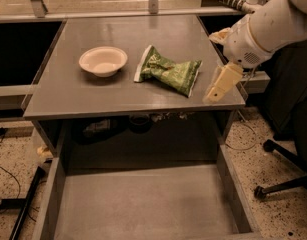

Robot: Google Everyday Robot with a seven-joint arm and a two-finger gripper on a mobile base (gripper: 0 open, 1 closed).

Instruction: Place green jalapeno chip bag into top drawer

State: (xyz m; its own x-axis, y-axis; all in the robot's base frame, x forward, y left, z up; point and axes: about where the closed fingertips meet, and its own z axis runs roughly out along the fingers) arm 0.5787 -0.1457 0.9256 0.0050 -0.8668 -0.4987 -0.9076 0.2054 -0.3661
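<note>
The crinkled, glossy green jalapeno chip bag lies flat on the grey table, to the right of the cream round bowl. The cream gripper hangs near the bag at the table's right edge. It is open. The grey metal top drawer stands open below.

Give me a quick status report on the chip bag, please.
Gripper at right edge of tabletop, not touching green jalapeno chip bag. Bag lies beside bowl. Top drawer open below.

Matt plastic gripper beside glossy bag
</note>
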